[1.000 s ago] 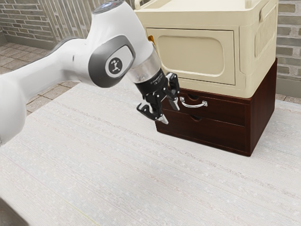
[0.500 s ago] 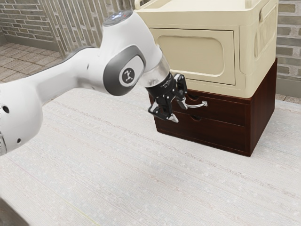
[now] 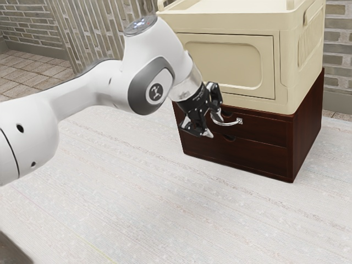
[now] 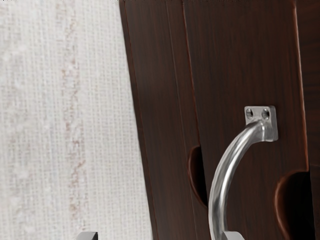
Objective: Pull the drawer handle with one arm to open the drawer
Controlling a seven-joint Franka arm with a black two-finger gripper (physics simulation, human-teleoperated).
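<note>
In the exterior view my gripper [image 3: 213, 126] is open at the upper drawer's front, its fingertips around the left end of the curved silver handle [image 3: 231, 124]. The upper drawer [image 3: 265, 128] of the dark wooden cabinet looks shut, its front level with the lower one. The wrist view has the handle [image 4: 219, 185] curving down from its screwed mount, its lower part close beside one of the two fingertips of my spread gripper [image 4: 160, 236]. Whether that fingertip touches the handle, I cannot tell. The handle's far mount is hidden.
A cream storage box [image 3: 225, 60] stands on top of the dark cabinet. Below the upper drawer is a second drawer [image 3: 242, 155] with a notch in its top edge. Pale woven covering [image 3: 137, 192] spreads in front of the cabinet; brick walls stand behind.
My arm has reached toward the exterior view's right, bringing the open gripper from in front of the cabinet's left edge up to the handle. The drawer and cabinet have not moved.
</note>
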